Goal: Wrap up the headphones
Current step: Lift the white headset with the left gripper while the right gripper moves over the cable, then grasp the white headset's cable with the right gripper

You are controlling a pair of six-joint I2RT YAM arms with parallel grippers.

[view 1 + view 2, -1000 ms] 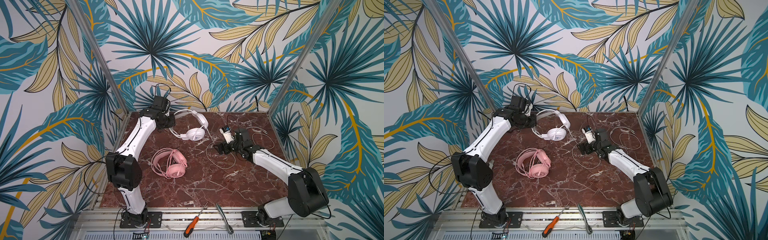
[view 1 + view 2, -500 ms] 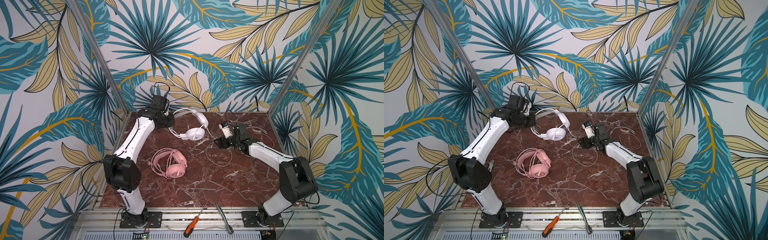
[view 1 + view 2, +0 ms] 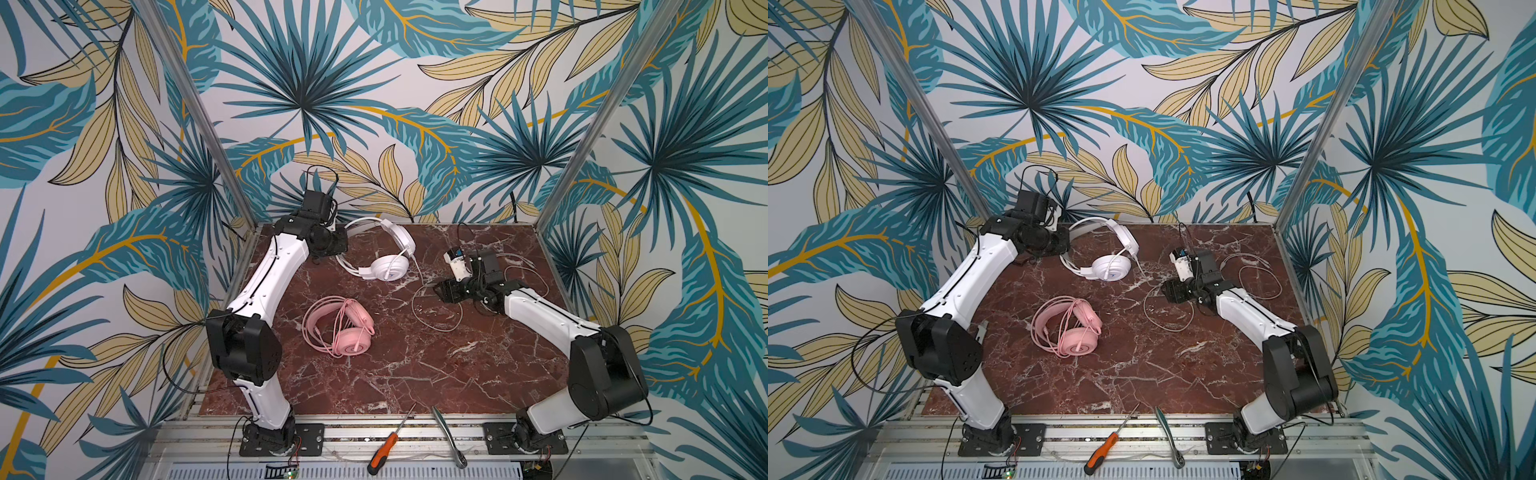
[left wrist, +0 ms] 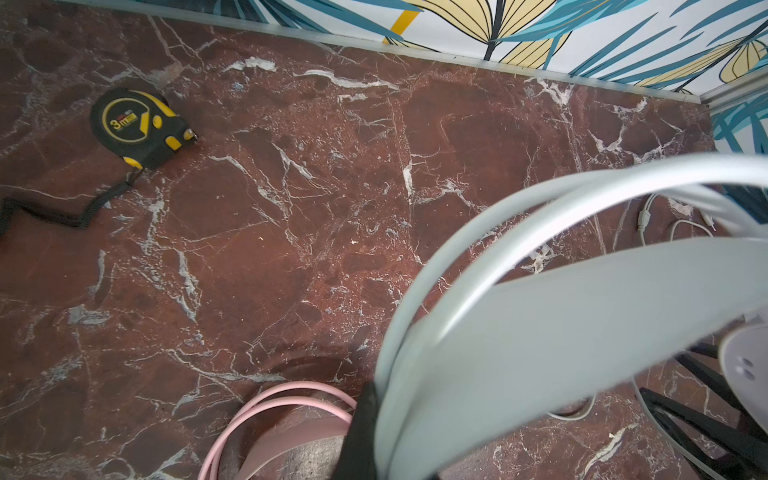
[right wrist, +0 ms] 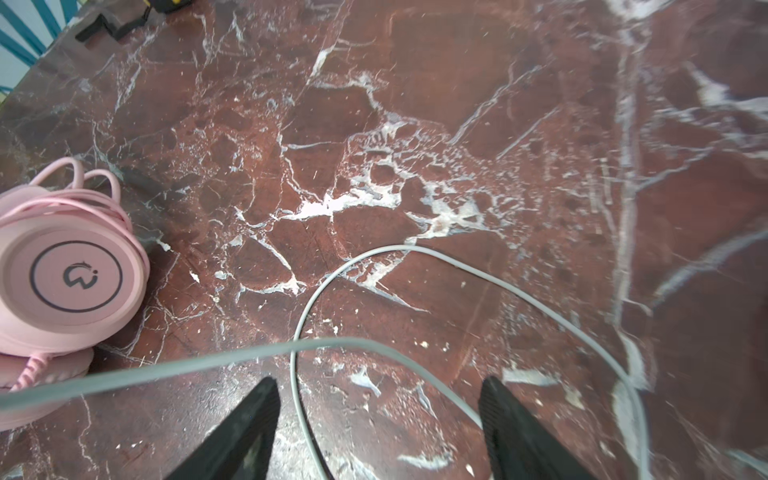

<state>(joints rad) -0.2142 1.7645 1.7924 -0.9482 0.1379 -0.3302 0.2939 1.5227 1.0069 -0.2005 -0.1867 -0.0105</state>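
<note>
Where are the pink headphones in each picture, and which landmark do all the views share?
In a top view: pink headphones lie left of centre.
In a top view: same place.
Left wrist: only part shows, by the white headphones.
Right wrist: the logo cup, cut by the picture edge.
Shared landmark: the red marble table.

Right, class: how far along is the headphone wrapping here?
Looks done: the pink over-ear headphones lie with their cable coiled around them. In hand: the left hand grips the white over-ear headphones by the headband; the open right hand straddles their loose white cable. Left: winding that cable on.
</note>
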